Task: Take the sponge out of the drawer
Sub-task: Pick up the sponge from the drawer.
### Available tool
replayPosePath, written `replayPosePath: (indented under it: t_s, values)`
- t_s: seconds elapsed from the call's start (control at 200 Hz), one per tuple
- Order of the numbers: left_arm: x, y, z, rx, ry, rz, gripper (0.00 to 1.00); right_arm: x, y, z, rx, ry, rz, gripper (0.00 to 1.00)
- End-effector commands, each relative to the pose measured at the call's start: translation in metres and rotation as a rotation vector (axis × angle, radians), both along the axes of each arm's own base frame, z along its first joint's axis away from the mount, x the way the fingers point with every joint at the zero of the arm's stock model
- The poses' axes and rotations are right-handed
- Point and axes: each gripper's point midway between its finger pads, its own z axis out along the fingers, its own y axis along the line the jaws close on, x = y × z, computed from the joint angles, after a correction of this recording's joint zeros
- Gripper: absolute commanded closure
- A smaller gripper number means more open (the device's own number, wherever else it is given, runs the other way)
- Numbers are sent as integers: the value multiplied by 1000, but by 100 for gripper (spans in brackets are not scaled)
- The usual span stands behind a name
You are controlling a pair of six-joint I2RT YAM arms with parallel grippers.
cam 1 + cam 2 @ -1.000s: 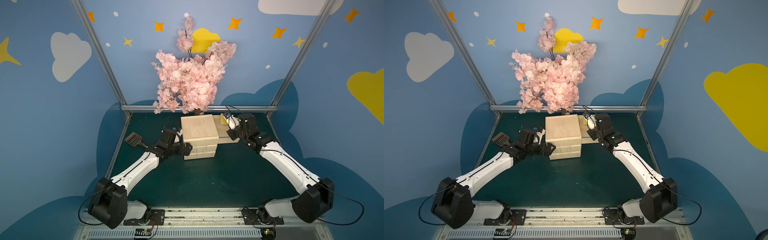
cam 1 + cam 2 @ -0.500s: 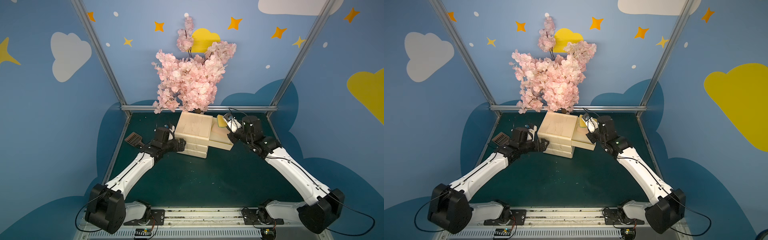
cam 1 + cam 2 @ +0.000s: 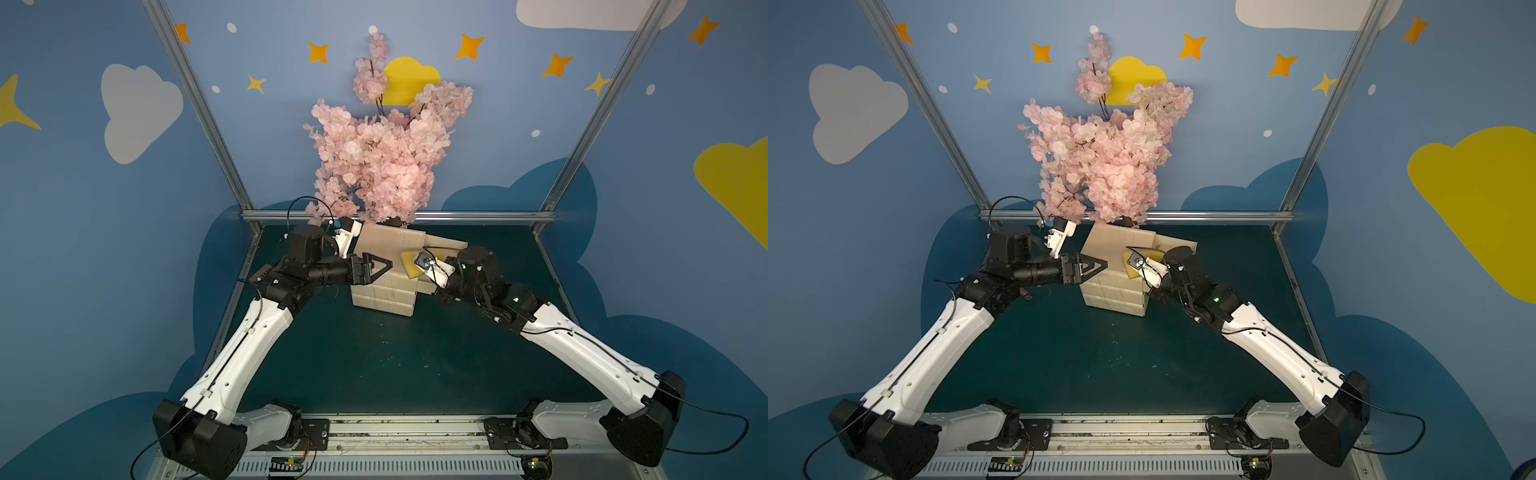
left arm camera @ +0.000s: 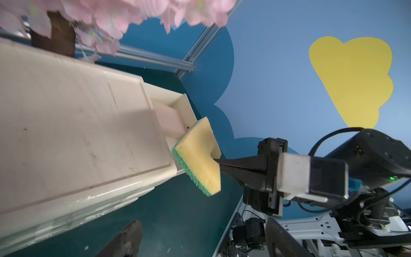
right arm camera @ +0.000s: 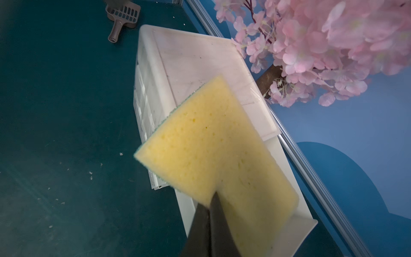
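The sponge (image 5: 213,142), yellow with a green scrub face, hangs in the air pinched at one edge by my right gripper (image 5: 211,198), which is shut on it. In both top views the sponge (image 3: 409,266) (image 3: 1129,269) sits just above the right edge of the cream drawer unit (image 3: 384,297). Its top drawer (image 4: 178,106) (image 5: 295,224) is pulled out, and its visible part is bare. My left gripper (image 3: 384,266) (image 4: 204,240) is open at the unit's left top edge, a short way from the sponge (image 4: 198,158), holding nothing.
A pink blossom tree (image 3: 382,153) stands right behind the drawer unit and overhangs it. A brown slotted scoop (image 5: 123,17) lies on the green mat left of the unit, mostly hidden under my left arm in the top views. Metal frame posts bound the mat.
The drawer unit has turned and slid to the left. My right gripper has lifted the sponge out of the drawer and leftward. My left gripper rose from the unit's left side to its top edge.
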Motion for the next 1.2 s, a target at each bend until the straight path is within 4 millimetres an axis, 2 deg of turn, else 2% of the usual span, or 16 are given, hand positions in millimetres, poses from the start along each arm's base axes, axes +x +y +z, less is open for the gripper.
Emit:
replayPosePath:
  t_s: [0.0, 0.165, 0.36, 0.581, 0.701, 0.786, 0.851, 0.871, 0.906, 1.031, 1.066, 1.106, 1.161, 1.196]
  values:
    - [-6, -11, -8, -88, 117, -62, 16, -2, -1, 23, 19, -48, -18, 100]
    - [2, -10, -10, -101, 92, -15, 16, -3, 14, 18, 4, -48, -3, 100]
    - [7, -20, -11, -141, 96, -50, 18, -5, 22, 18, 26, -33, 6, 100]
    - [16, -25, -28, -137, 139, -49, 19, -6, 35, 25, 78, -21, 29, 100]
    - [22, -28, -30, -157, 137, -56, 23, -9, 40, 24, 75, -12, 45, 100]
    - [25, -33, -29, -168, 131, -69, 33, -9, 42, 21, 65, -3, 48, 100]
    - [28, -33, -28, -171, 135, -67, 51, -11, 43, 19, 59, 3, 54, 100]
    - [28, -34, -28, -173, 136, -70, 60, -11, 44, 19, 58, 5, 56, 100]
    - [27, -35, -29, -176, 138, -74, 71, -13, 45, 19, 57, 6, 59, 100]
    - [26, -34, -31, -177, 145, -66, 96, -15, 45, 17, 63, 10, 62, 100]
    - [26, -33, -32, -175, 147, -60, 98, -16, 45, 17, 67, 14, 61, 100]
    - [26, -32, -34, -171, 150, -54, 97, -15, 44, 17, 72, 13, 52, 89]
    - [24, -32, -37, -164, 159, -52, 97, -14, 40, 20, 74, 6, 33, 67]
    - [23, -31, -40, -155, 171, -47, 98, -13, 35, 26, 85, -6, 9, 62]
